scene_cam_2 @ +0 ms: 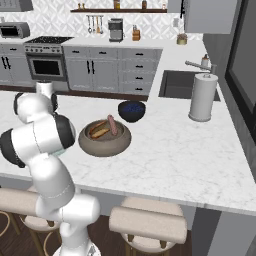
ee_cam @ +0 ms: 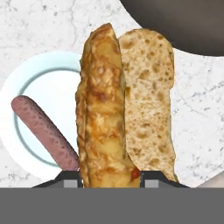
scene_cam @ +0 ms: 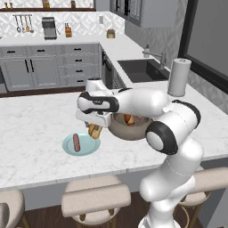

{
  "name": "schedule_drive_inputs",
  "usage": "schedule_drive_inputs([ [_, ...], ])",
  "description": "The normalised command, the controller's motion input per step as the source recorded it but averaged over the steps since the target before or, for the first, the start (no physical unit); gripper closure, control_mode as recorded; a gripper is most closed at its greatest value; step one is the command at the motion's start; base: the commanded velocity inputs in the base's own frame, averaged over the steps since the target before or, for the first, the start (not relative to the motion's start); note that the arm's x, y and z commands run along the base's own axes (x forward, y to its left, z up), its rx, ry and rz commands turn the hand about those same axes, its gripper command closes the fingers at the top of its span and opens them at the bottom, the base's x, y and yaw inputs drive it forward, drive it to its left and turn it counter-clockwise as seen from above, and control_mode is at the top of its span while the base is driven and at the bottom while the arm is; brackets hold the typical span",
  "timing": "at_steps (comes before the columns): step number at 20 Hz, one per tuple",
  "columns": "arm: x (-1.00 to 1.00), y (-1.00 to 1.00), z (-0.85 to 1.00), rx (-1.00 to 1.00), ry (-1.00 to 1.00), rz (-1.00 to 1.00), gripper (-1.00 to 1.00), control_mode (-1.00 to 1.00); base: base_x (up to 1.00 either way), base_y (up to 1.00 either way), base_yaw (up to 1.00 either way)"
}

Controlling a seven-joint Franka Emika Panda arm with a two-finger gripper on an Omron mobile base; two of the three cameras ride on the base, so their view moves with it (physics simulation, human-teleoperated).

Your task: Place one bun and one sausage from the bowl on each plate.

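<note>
One bun (ee_cam: pixel 109 113) pinched in hand (ee_cam: pixel 110 177), hiding part of sausage (ee_cam: pixel 43 131) on pale blue plate (ee_cam: pixel 26 78).

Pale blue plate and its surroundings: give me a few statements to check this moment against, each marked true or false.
1. A sausage lies on the pale blue plate. True.
2. The gripper is open with nothing in it. False: it is shut on a bun, as the hand view shows.
3. The stone bowl still holds a bun and a sausage. True.
4. The bun already rests flat on the plate. False: it hangs from the gripper, next to the plate's edge.
5. A dark blue bowl stands behind the stone bowl. True.
</note>
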Motion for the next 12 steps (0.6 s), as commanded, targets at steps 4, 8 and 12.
schedule_drive_inputs([
  [4,0.36,0.39,-0.69,0.0,0.07,0.06,1.0,-1.0,0.0,0.0,0.0],
  [8,0.24,0.2,-0.67,0.0,0.0,0.07,1.0,-1.0,0.0,0.0,0.0],
  [12,0.34,0.21,-0.46,0.0,0.0,0.08,1.0,-1.0,0.0,0.0,0.0],
])
